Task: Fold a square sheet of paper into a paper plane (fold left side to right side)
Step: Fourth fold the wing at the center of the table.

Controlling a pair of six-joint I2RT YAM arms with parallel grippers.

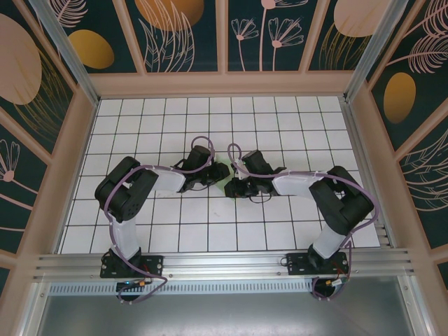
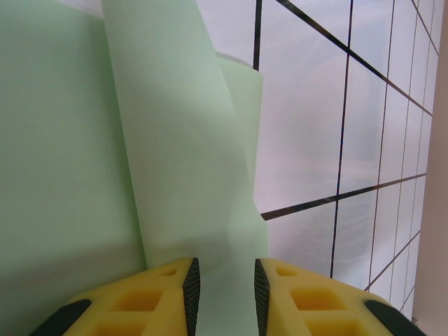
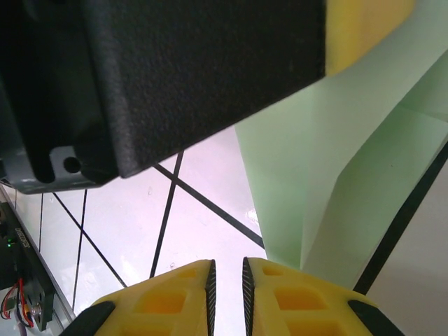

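Folded square sheet of paper [image 2: 70, 140], left end effector [image 2: 222, 273] ajar

- Table [image 1: 280, 224]: flat white top, thin black grid lines, square tiles, glossy (glare in both wrist views [image 2: 308, 140] [image 3: 203, 182]).
- Boxed in on left, right and far sides by a pale wood-coloured frame [image 1: 224, 84].
- Near edge: aluminium rail [image 1: 224, 264] runs the full width, and both arm bases sit on it.
- Only loose item on top: sheet of paper [image 1: 221, 171], pale mint green, about mid-table.
- Left wrist view: paper [image 2: 70, 175] is in overlapping layers, one long flap across the rest.
- Right wrist view: paper [image 3: 308, 161] has a sharp crease, and its lower edge lies on the tiles, covering part of a grid line.
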